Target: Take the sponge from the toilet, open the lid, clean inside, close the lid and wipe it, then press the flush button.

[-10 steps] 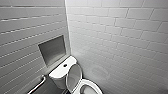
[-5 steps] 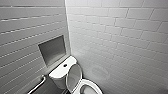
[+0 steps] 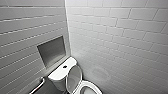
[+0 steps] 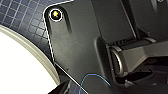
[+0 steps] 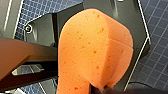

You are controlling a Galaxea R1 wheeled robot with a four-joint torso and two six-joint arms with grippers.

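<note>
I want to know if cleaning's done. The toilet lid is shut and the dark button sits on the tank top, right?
No. The smooth white oval plastic lid stands open, as the head view shows. The small dark round button does sit on the white ceramic tank top.

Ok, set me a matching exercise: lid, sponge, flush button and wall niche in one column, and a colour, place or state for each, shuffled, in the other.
1. lid
2. sponge
3. flush button
4. niche

a. orange
b. set into the tiled wall
c. raised
d. dark, on the tank top

Pairs: 1-c, 2-a, 3-d, 4-b.
</note>
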